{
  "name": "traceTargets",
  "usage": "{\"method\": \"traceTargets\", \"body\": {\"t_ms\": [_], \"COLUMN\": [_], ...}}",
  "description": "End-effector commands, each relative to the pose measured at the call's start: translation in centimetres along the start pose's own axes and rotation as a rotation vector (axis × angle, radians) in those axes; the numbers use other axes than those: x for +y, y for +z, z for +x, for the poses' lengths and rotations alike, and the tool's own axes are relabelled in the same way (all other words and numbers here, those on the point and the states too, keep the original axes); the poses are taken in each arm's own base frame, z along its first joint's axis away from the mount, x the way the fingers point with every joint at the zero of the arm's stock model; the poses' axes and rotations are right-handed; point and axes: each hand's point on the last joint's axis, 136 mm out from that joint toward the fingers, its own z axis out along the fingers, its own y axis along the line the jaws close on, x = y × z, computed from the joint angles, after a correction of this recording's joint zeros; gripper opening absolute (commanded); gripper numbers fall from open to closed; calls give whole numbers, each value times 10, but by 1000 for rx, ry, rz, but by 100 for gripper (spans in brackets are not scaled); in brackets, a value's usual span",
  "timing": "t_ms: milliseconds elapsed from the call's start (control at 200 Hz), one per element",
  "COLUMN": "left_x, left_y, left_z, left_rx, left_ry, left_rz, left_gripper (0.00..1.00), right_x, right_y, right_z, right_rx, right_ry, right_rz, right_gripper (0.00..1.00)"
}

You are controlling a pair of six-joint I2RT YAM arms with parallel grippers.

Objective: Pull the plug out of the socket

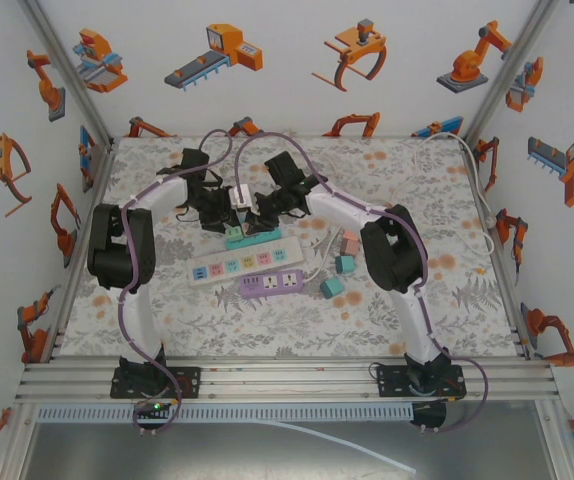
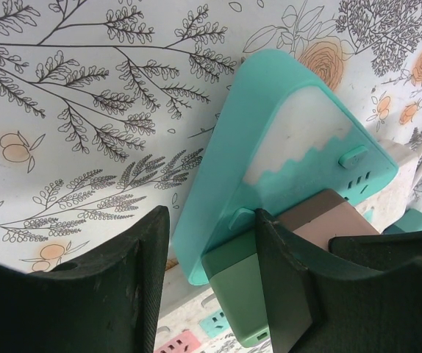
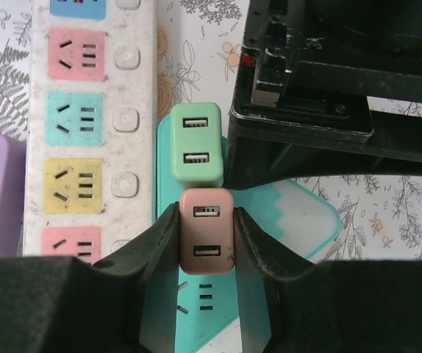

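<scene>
A teal power strip (image 1: 250, 239) lies mid-table, its body plain in the left wrist view (image 2: 270, 103) and the right wrist view (image 3: 299, 213). Two USB charger plugs stand in it: a green plug (image 3: 196, 143) and a pink plug (image 3: 206, 232). My right gripper (image 3: 206, 243) is shut on the pink plug, one finger flat on each side. My left gripper (image 2: 211, 272) is open over the strip's end, straddling the green plug (image 2: 244, 294). Its right finger touches that plug, and a gap shows by the left finger. The pink plug (image 2: 328, 220) sits behind that finger.
A white power strip (image 1: 247, 265) with coloured sockets lies just in front of the teal one, and a purple strip (image 1: 270, 284) in front of that. Loose adapter cubes (image 1: 345, 262) sit to the right. A white cable (image 1: 482, 190) runs along the right wall.
</scene>
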Motion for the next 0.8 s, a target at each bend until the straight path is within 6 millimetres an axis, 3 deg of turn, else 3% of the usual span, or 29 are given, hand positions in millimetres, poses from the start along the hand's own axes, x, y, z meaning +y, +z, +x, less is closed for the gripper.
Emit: {"method": "traceTargets", "body": {"t_ms": [0,170,416,546,796], "left_x": [46,41,-36,-32,-18], "left_y": [26,21,-7,4,32], "left_z": [61,58,3,0,35], "left_rx": [227,210,3,13,157], "left_ry": [0,1,7,-27,-66], "left_rz": [-172,-151,210,204,165], "left_gripper": [49,50,61,61,57], "right_x": [-38,-38,-21,-17,-21], "right_y": [-39,-39,-24,-22,-23], "right_z": [-64,-61,-28,-27,-30], "right_rx": [-170,-165,-92,-92,-92], "right_ry": [-120,-116,-100,-101,-105], "right_rz": [158,166,108,95,104], "right_gripper": [16,16,16,17,17]}}
